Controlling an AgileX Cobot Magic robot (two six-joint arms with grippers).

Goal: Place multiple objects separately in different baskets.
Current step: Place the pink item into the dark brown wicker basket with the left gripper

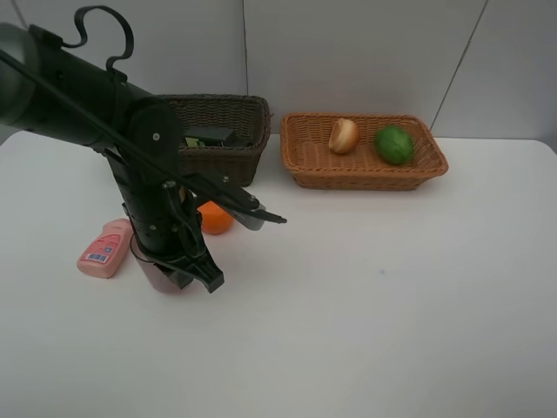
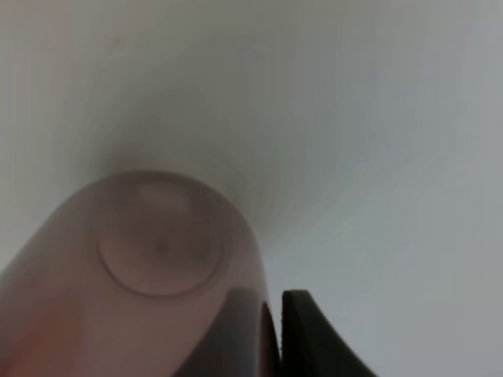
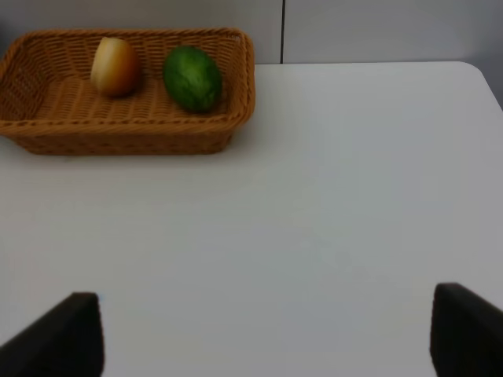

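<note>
Now left gripper (image 2: pixel 271 334) pinches the cup (image 2: pixel 157 251) wall, right gripper (image 3: pixel 267 334) gapes empty; next, probably lift toward the dark basket (image 1: pixel 224 163).

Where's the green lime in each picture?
Exterior high: the green lime lies in the light tan basket, at its right end.
Left wrist: not in it; only the mauve cup and the table show.
Right wrist: the green lime lies inside the light tan basket.
Shared landmark: the peach-like fruit beside the green lime, in the exterior and right wrist views.
</note>
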